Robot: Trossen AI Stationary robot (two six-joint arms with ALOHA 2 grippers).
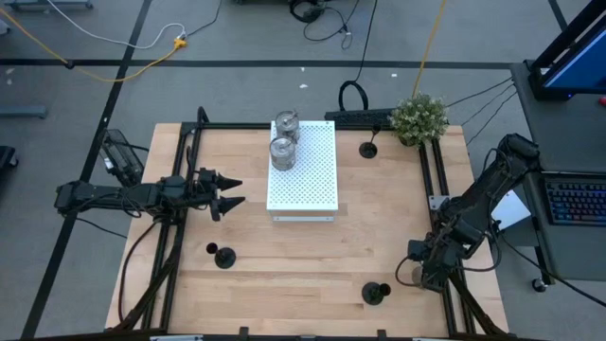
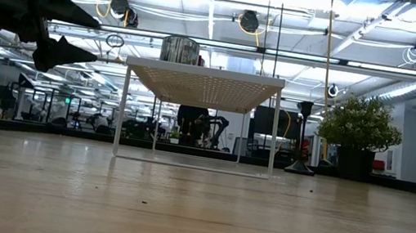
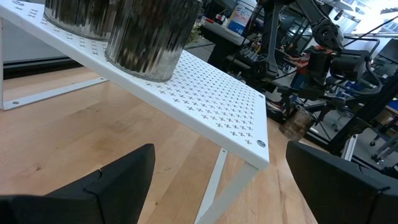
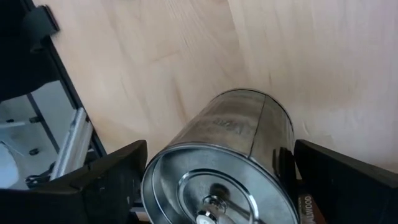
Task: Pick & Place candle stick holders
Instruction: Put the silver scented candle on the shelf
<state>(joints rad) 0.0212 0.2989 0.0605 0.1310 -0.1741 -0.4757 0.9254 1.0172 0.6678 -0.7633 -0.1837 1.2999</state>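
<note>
Two silver holders (image 1: 287, 125) (image 1: 282, 153) stand on the far end of the white perforated board (image 1: 308, 185). A third silver holder (image 4: 224, 168) sits between the fingers of my right gripper (image 1: 414, 275) at the table's near right edge. That gripper is open and comes from above, and the holder's end faces the wrist camera. Three black holders stand on their round bases on the table: far right (image 1: 369, 149), near left (image 1: 224, 257) and near right (image 1: 376, 293). My left gripper (image 1: 235, 191) is open and empty, held level above the table left of the board. My right gripper has one finger (image 4: 112, 180) on each side of the silver holder's round wall (image 4: 249, 130), near the end that faces the camera. I cannot tell whether the fingers touch it.
A green bushy plant (image 1: 419, 117) stands at the far right corner. The board stands on thin white legs (image 2: 120, 112) with open space under it. Black rails (image 1: 180, 170) run along the table's left and right sides. Bare wood lies between the board and the near edge.
</note>
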